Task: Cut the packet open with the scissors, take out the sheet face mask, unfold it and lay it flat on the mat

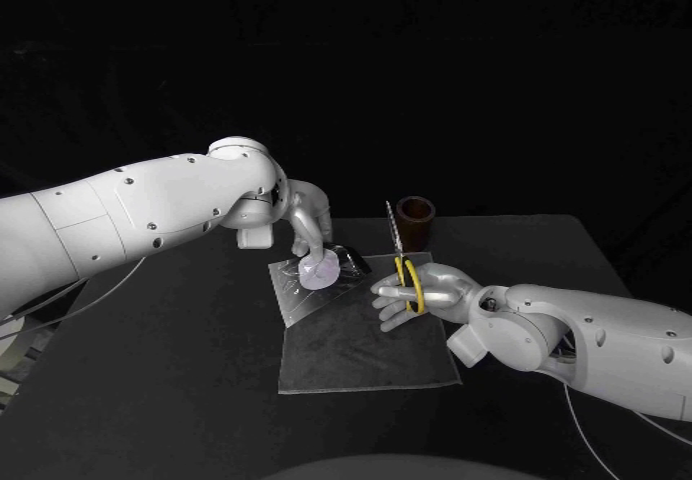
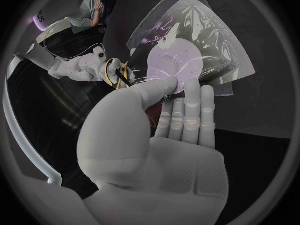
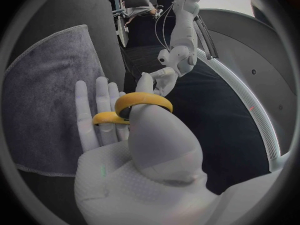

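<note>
I see right hand (image 1: 421, 292), centre-right, gripping scissors (image 1: 408, 272), blades near packet (image 1: 320, 270) edge; left hand (image 1: 307, 232) pinches packet over upper edge of mat (image 1: 361, 350).

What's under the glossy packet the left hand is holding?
The far end of the grey cloth mat lies below the glossy packet with a pale round patch, pinched by the left hand. Whether its lower edge touches the mat cannot be seen.
</note>
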Available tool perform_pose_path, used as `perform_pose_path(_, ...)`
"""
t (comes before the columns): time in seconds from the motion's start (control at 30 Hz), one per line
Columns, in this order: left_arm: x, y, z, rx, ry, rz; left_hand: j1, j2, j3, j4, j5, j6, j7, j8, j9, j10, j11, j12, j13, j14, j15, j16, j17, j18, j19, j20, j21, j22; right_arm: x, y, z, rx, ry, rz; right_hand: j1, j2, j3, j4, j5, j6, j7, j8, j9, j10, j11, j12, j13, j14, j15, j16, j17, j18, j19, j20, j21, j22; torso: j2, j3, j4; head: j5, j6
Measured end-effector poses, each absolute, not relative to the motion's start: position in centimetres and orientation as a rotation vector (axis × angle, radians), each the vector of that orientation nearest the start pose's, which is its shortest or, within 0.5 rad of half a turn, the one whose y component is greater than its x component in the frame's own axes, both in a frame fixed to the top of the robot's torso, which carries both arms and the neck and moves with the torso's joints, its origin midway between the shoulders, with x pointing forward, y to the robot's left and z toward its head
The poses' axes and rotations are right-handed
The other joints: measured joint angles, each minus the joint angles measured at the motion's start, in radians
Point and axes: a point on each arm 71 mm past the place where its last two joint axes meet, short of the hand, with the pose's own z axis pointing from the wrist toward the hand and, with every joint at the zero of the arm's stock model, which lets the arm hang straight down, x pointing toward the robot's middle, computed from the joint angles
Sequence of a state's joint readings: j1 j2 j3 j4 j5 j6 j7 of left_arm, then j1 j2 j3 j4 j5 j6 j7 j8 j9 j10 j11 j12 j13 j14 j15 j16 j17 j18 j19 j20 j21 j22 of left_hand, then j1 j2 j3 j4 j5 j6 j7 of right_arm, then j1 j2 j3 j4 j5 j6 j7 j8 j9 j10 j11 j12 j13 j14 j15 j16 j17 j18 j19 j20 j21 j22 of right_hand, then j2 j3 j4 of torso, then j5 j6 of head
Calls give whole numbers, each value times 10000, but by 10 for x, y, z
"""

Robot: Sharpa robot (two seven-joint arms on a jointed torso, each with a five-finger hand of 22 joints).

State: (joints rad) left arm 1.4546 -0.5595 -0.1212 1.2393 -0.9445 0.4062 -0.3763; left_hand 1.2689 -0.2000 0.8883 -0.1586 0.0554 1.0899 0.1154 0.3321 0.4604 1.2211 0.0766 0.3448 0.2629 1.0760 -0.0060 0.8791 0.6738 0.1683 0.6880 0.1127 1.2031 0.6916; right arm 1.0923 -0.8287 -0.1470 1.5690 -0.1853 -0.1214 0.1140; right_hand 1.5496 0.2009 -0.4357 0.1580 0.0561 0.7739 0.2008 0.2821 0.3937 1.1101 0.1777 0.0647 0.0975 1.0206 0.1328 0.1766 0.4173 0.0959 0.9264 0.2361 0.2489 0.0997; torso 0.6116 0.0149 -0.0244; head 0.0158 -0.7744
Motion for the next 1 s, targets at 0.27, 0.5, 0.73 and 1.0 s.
perform_pose_path(0.27, 544, 141, -146, 348, 24053, -5842, 8, 8, -1, -1, 27, -2, -2, -17, 8, 0, 0, 0, 0, 11, 12, 0, -1, -11, 0, 0, 0, -2, 430, -165, -277, 10827, 20346, 14622, -449, -440, -15, -456, 0, -749, -114, -291, -172, -1022, 326, 18, -320, -907, 353, -460, -535, -1, -507, 328, -264, -152, -2, -2, -6, -11, 11)
perform_pose_path(0.5, 543, 137, -147, 207, 24182, -6037, 15, 15, -2, -2, 40, 0, 2, 8, 8, 0, 0, -1, 0, 12, 15, 0, -2, 35, 0, 0, -1, -5, 431, -157, -278, 10873, 20356, 14703, -654, -510, 0, -521, 0, -889, -144, -291, -188, -1224, 438, 40, -320, -1099, 440, -536, -687, 0, -590, 411, -264, -173, 1, -1, -7, -21, 9)
perform_pose_path(0.73, 543, 133, -147, 164, 24241, -6052, 22, 24, -3, -3, 40, 17, 18, 8, 7, 0, 0, -12, 0, 14, 17, 0, -16, 40, 0, 0, -1, -7, 430, -149, -277, 10832, 20435, 14865, -653, -511, 0, -521, 0, -924, -179, -291, -189, -1225, 436, 78, -318, -1098, 440, -536, -697, 0, -590, 412, -264, -177, 2, 3, -7, 7, 6)
perform_pose_path(1.0, 544, 132, -147, 143, 24252, -5978, -11, 58, 34, -26, 28, 16, 19, 7, 16, 0, 0, -20, 0, 6, 13, -1, -17, 37, 0, 0, -4, -10, 427, -148, -276, 10891, 20455, 15006, -653, -511, -3, -609, 0, -924, -179, -231, -184, -1241, 421, 184, -304, -1098, 439, -536, -751, 0, -642, 395, -303, -182, 3, 5, -12, 28, 6)
